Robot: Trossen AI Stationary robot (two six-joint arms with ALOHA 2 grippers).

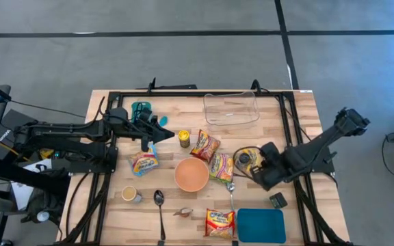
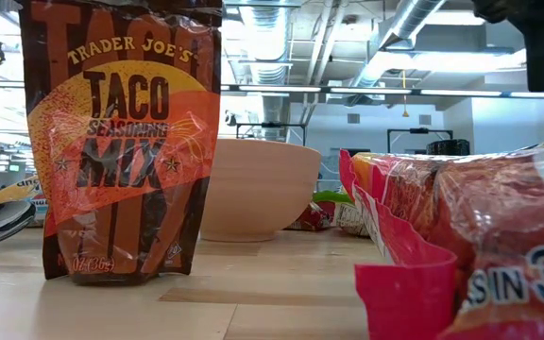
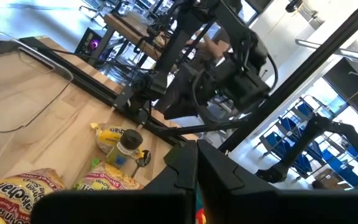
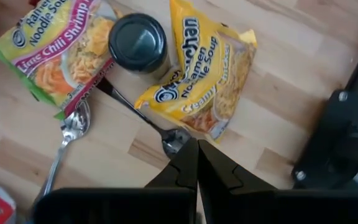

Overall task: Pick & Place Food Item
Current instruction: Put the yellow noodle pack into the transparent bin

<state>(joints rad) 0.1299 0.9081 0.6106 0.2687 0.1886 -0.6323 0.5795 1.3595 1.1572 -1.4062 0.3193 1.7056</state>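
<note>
- The left gripper is seen in the high view hanging over the back-left part of the wooden table, its fingers pressed together with nothing between them.
- A colourful food packet is laid just in front of that gripper, and a small cup is set near the table's front-left edge.
- A spoon is laid beside the cup, handle toward the front edge.
- A yellow-lidded jar is placed just right of the left gripper's tip, with a red snack packet next to it.
- An orange bowl is set near the middle of the table; in the low view it stands behind an upright taco seasoning mix pouch.
- A clear plastic container is placed at the back edge, behind the red snack packet.
- A lime chili shrimp noodle packet is laid right of the bowl, with a second spoon touching its corner.
- A red ramen packet is laid at the front edge, beside a teal tray.
- A dark-lidded jar is stood between the shrimp packet and a yellow creamy chicken ramen packet.
- The right gripper is held over the edge of the yellow ramen packet, fingers shut together and empty.
</note>
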